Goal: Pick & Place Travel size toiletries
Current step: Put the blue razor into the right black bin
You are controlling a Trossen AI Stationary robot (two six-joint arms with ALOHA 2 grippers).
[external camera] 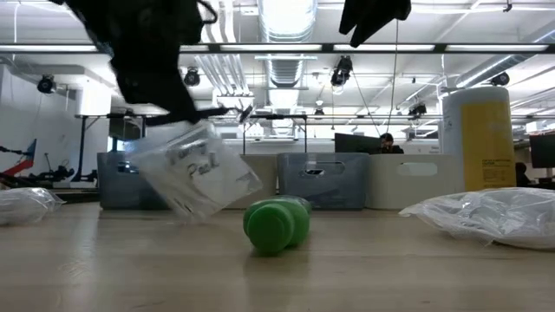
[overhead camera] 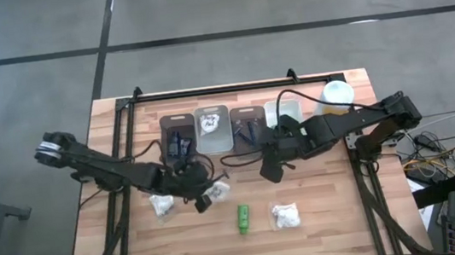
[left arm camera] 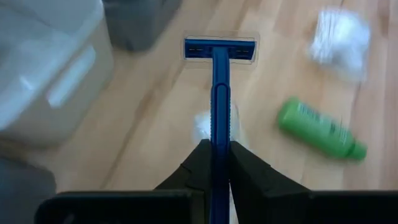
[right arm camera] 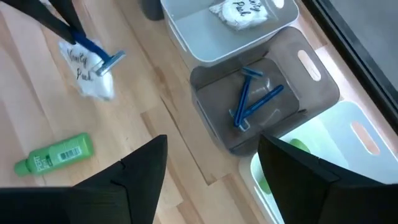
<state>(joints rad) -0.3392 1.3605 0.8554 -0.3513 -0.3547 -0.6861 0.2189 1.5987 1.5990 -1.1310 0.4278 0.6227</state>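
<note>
My left gripper [left arm camera: 216,149] is shut on a blue-handled razor [left arm camera: 219,74] above the table's middle left [overhead camera: 205,197]. A clear-wrapped white packet [external camera: 195,178] hangs tilted right under those fingers. A green bottle [overhead camera: 243,218] lies on its side near the front, with a white packet [overhead camera: 286,215] to its right and another [overhead camera: 162,205] to its left. My right gripper [right arm camera: 217,180] hovers open high over the table [overhead camera: 271,170], in front of the bins, with nothing between its fingers. My left gripper pinches the razor's handle [left arm camera: 219,134] between its two fingers, which lie along it. The fingers slant down from the table's left. The head [left arm camera: 219,50], in a clear cover, sticks out ahead, clear of the table. Whether the fingers also have the packet [right arm camera: 87,71], I cannot tell.
Four bins stand in a row at the back: a grey one [right arm camera: 267,124] holds blue razors [right arm camera: 252,99], a white one [right arm camera: 186,25] holds a packet [right arm camera: 239,12]. A tall yellow bottle with a white cap [overhead camera: 337,96] stands at the back right. Bare wood lies along the near edge.
</note>
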